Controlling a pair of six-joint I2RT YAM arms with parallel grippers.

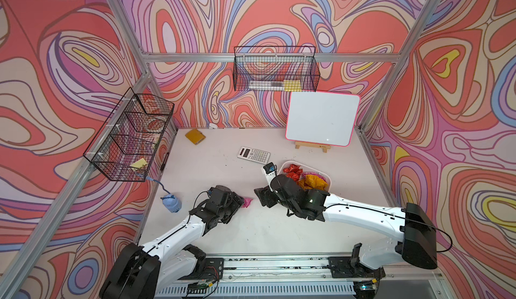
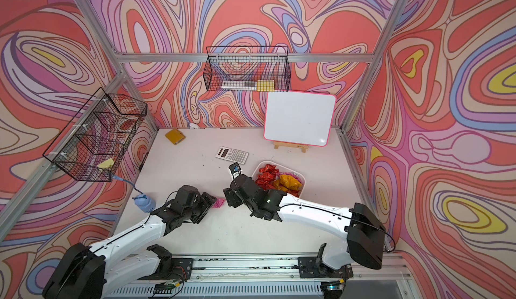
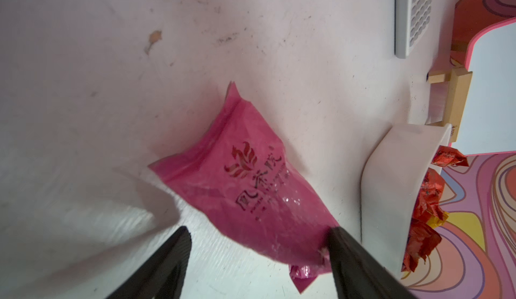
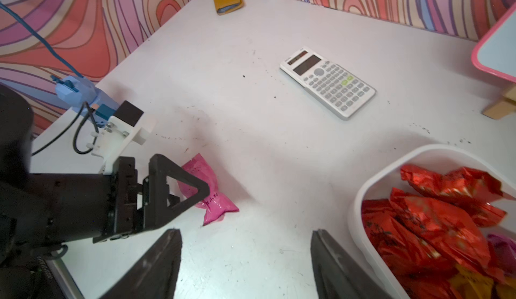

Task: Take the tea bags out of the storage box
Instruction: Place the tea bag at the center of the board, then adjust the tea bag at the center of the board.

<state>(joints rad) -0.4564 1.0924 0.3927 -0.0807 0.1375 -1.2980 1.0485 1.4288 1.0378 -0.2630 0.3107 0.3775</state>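
The storage box [image 1: 329, 183] [image 2: 303, 181] is a white tub at the table's right, holding red tea bags [image 1: 293, 170] [image 4: 435, 216] and orange ones [image 1: 314, 182]. One pink tea bag [image 1: 247, 202] [image 3: 245, 188] [image 4: 208, 191] lies flat on the table left of the box. My left gripper [image 1: 241, 200] [image 3: 259, 229] is open, its jaws wide apart at the bag's near end, and one finger touches a corner of the bag. My right gripper [image 1: 259, 195] [image 4: 245, 231] is open over bare table between the pink bag and the box, with nothing between its fingers.
A calculator [image 1: 253, 154] lies behind the grippers. A whiteboard on a wooden easel [image 1: 322, 119] stands at the back right. A mustard-yellow pad [image 1: 195, 136] is at the back left, a blue object with a cable [image 1: 171, 203] at the left edge. Black wire baskets [image 1: 131, 135] [image 1: 275, 68] hang on the walls.
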